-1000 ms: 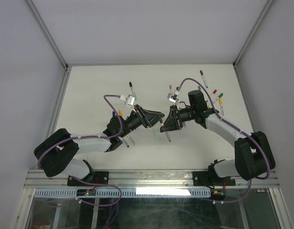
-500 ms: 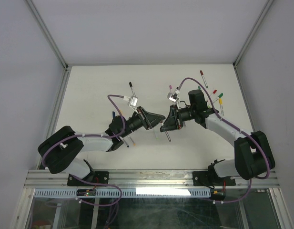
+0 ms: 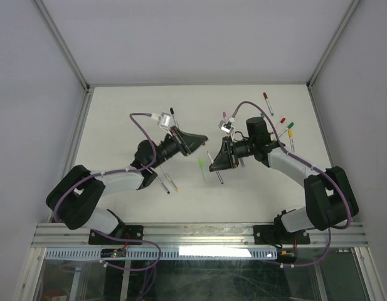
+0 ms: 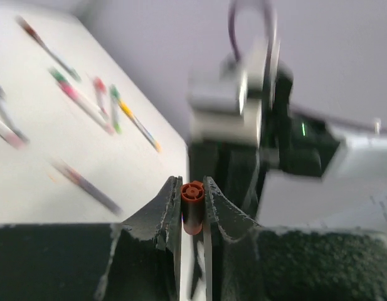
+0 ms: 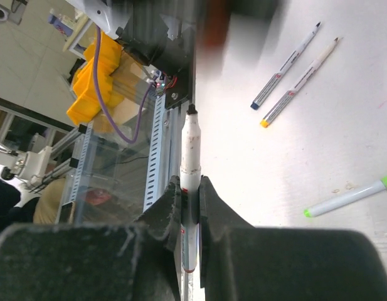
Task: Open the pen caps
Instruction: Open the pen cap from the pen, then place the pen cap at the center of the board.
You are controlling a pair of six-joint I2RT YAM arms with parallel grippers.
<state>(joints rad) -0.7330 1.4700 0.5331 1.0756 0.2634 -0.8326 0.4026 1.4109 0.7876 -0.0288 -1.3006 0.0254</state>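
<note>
In the left wrist view, a dark red cap [image 4: 192, 199] is seen pinched between the nearly closed jaws of the left gripper [image 4: 192, 188], with its hollow end turned to the camera. In the top view this cap cannot be made out. The right gripper [image 5: 189, 195] is closed on a white pen barrel [image 5: 191, 147], whose black tip is bare. Farther on the table [image 3: 118, 113] a green-tipped pen [image 5: 350, 195] is lying, and more pens [image 3: 268, 100] are scattered at the far right.

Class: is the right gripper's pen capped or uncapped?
Uncapped: the grey-white pen barrel in the right gripper shows a bare dark tip; the left gripper pinches a stubby red-orange cap.
</note>
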